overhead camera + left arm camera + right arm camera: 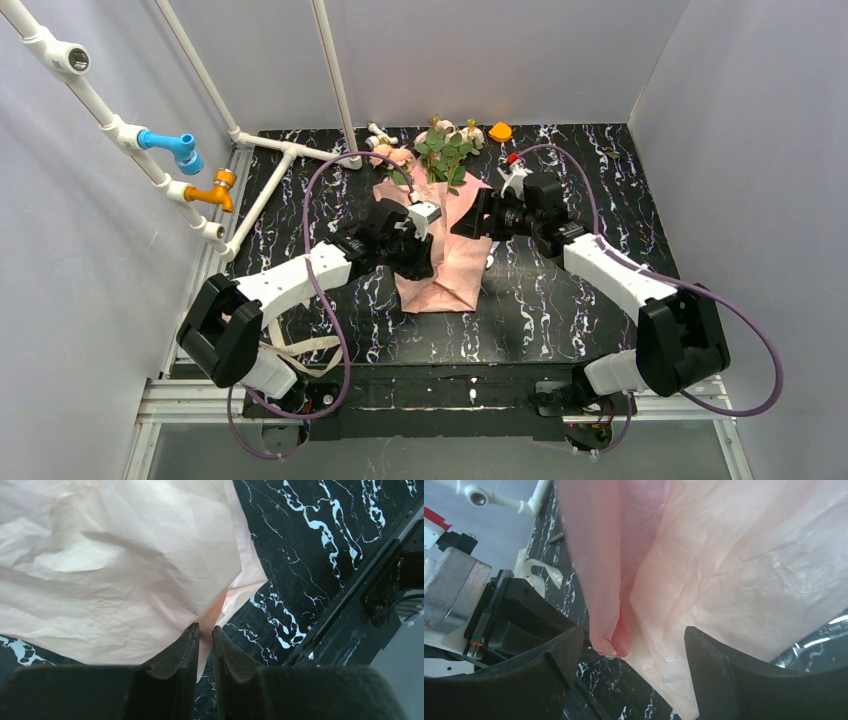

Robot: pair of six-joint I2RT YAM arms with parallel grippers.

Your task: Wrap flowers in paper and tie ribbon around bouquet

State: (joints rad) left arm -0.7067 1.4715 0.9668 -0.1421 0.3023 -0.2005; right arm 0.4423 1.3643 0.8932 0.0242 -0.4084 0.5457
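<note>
Near left, under the left arm, the beige ribbon lies limp by the near edge of the black marbled table, tied round nothing. At mid-table the left gripper has its fingers a slit apart, with an edge of the pink paper in the slit. Whether they pinch it cannot be told. The paper is only partly folded over, its near end broad and flat, and the flowers stick out of its wide far end. To the right, the right gripper holds its fingers wide apart either side of a hanging fold of paper, gripping nothing. The wrapping looks only partly done, and loose. Folding the paper round the flowers, then fetching the ribbon and tying it appear to be what is left. No brand, label or writing can be read.
</note>
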